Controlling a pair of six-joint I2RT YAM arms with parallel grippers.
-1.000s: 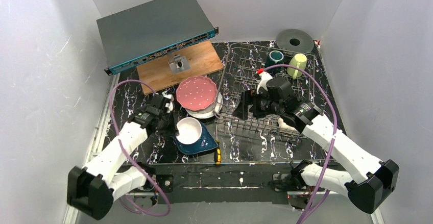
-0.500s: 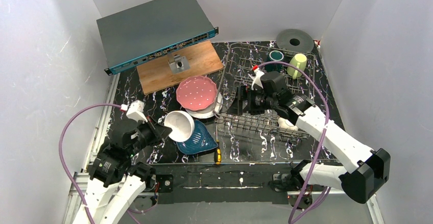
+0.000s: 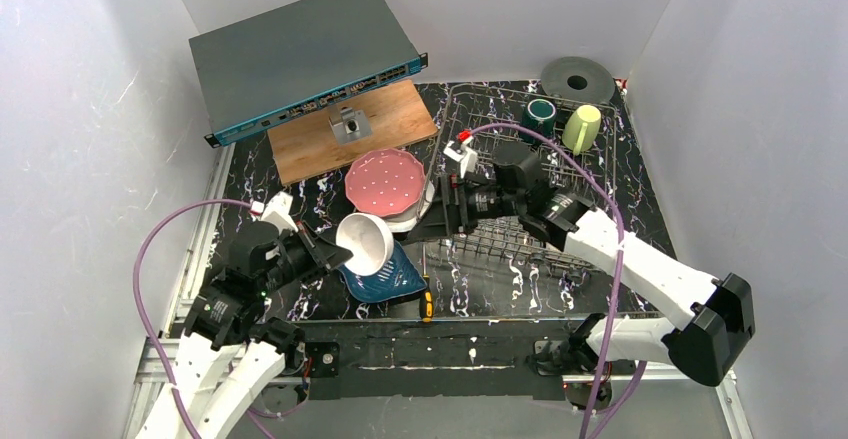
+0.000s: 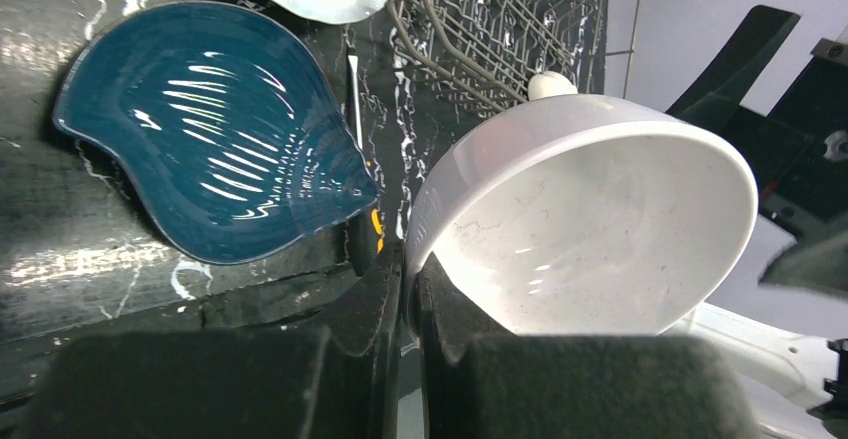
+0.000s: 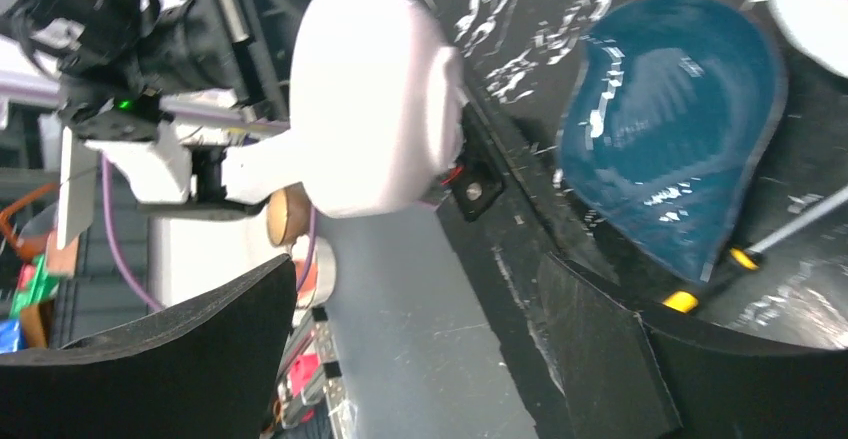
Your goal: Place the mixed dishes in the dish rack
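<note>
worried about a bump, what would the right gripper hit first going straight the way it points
Most likely the white bowl clamped in the left gripper; in the right wrist view it lies straight ahead of the open right gripper. Depth is unclear.

A white bowl [image 3: 366, 242] hangs steeply tilted above the bench, its rim pinched by the left end effector [image 4: 410, 289]. Just beside it, a leaf-shaped dark blue plate [image 3: 398, 279] lies flat. Behind them, a pink white-dotted plate [image 3: 385, 181] rests on a white plate [image 3: 405, 223], against the left side of the silver wire dish rack [image 3: 480, 129]. A dark teal mug [image 3: 540, 112] and a pale yellow-green mug [image 3: 583, 127] sit side by side in its far right corner.
</note>
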